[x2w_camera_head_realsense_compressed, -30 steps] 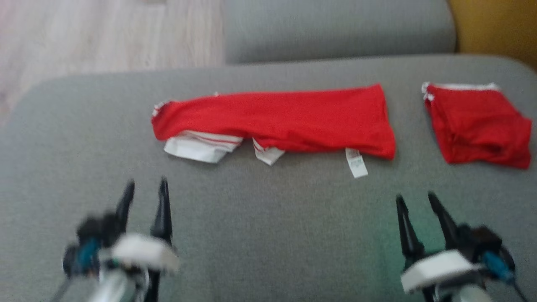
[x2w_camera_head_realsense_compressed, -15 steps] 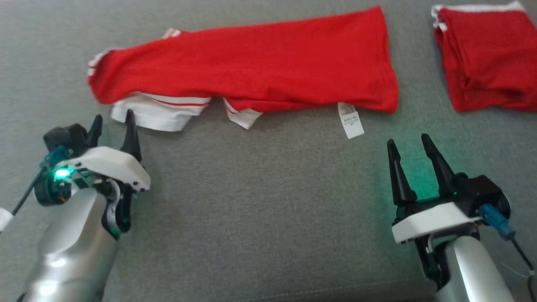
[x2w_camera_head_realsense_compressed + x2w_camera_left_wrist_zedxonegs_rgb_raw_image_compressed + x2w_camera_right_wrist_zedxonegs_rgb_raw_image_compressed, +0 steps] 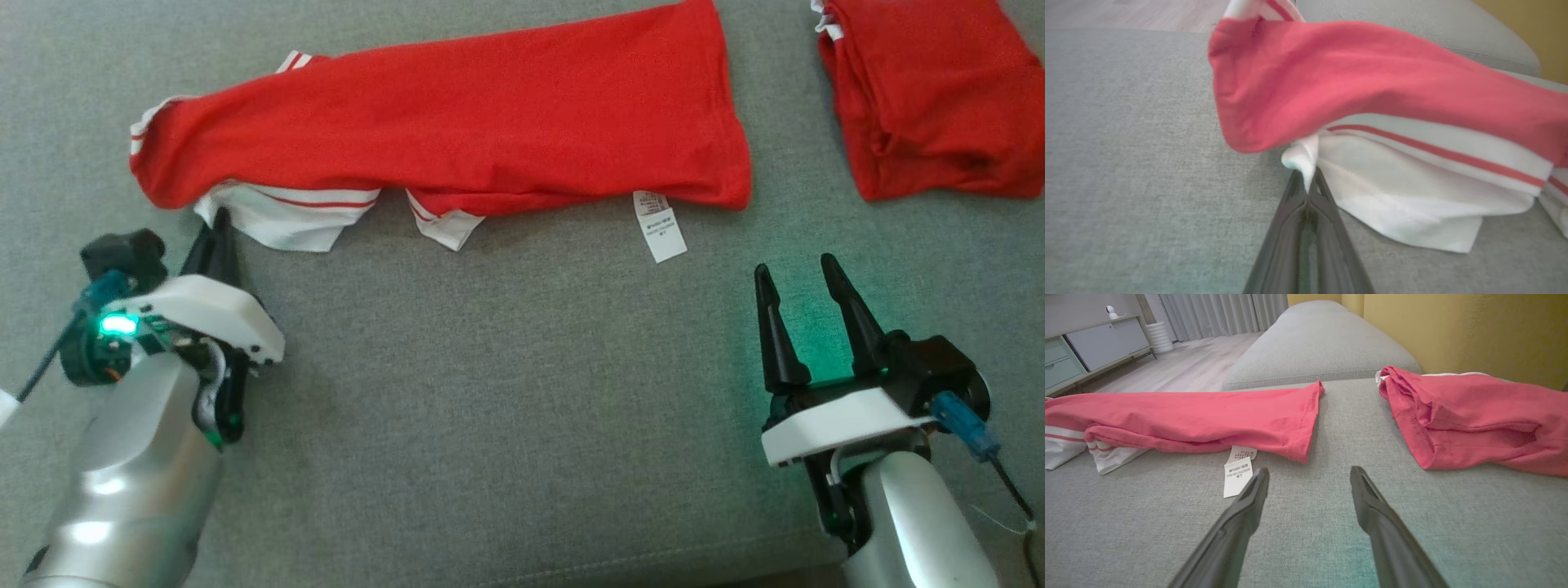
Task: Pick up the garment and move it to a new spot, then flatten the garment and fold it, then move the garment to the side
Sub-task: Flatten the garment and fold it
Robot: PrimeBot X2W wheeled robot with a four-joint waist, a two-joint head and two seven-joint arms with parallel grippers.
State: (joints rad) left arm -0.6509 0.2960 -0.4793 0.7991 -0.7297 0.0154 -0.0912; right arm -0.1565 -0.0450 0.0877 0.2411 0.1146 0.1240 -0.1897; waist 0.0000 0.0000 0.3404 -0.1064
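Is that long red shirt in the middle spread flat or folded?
Folded. The red shirt lies doubled into a long strip on the grey cushion, with its white striped sleeves poking out beneath.

Head cam overhead; wrist cams low, close; all share garment [image 3: 441, 122]
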